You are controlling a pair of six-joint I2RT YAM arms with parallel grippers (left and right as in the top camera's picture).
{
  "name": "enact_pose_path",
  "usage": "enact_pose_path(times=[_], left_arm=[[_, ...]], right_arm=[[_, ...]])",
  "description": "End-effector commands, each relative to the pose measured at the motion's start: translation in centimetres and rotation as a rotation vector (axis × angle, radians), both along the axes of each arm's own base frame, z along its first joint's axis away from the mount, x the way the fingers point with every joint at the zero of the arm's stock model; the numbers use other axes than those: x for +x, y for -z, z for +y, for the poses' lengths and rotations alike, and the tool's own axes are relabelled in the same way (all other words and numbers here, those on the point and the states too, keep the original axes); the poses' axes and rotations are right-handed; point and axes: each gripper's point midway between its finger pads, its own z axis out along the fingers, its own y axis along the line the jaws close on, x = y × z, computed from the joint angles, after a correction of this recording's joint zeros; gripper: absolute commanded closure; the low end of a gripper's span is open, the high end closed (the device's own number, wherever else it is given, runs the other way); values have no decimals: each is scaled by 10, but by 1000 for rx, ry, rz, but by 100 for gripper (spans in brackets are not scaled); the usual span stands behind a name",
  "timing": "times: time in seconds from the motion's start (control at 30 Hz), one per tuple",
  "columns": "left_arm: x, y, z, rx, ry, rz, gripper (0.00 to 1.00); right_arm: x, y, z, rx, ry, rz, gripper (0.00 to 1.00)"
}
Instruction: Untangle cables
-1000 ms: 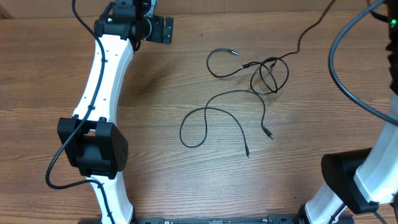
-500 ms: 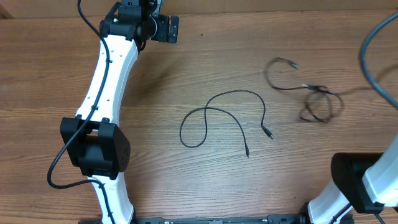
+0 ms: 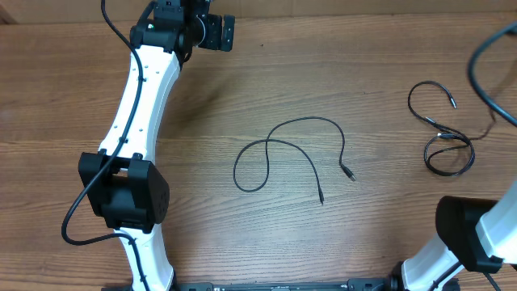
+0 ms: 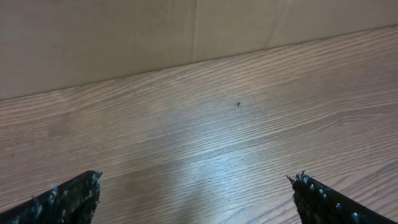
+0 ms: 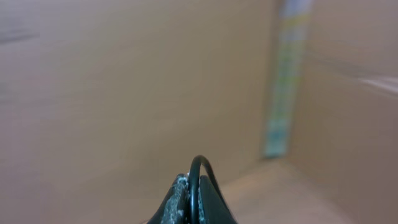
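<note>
Right wrist view shows the right gripper (image 5: 194,190) pinched shut on a cable loop (image 5: 200,167) that arches just over its tips. The tangled pair (image 3: 443,133) lies apparently beneath it. Farther off, the lone cable (image 3: 279,153) sprawls crosswise. Well beyond that, the left gripper (image 3: 216,32) hangs spread wide and empty.

a brown wood-grain surface (image 3: 210,121) spreads wide. at its far edge rises a plain tan cardboard wall (image 4: 124,37). a tiny dark speck (image 4: 237,104) sits on the wood. a pale, blurred upright strip (image 5: 286,81) runs down the cardboard.
</note>
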Motion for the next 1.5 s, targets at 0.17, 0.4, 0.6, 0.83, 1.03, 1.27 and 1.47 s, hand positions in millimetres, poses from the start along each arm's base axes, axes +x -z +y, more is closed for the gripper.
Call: enact_pose_path(times=[0.17,0.4,0.6,0.83,1.03,1.27,1.47], left_arm=[[1,-8,-14,-59,26,-8,1],[-2,-10,-29,-92,72,-7,0],[-4,-10,-38,-107,98,-5,0],[-5,-10,-39,-107,101,-5,0],[-4,-11,-39,-105,103,-8,0],[-5,-10,-39,-105,102,-7,1],[-7,-8,-39,-103,102,7,0]], right_arm=[[34,41,50,88,-148,101,96],[42,63,34,77,-75,169,96],[42,58,28,66,-43,146,96],[44,63,29,67,-43,163,96],[63,120,14,76,-8,315,96],[84,194,-78,122,228,370,96],[53,239,-180,270,446,356,96]])
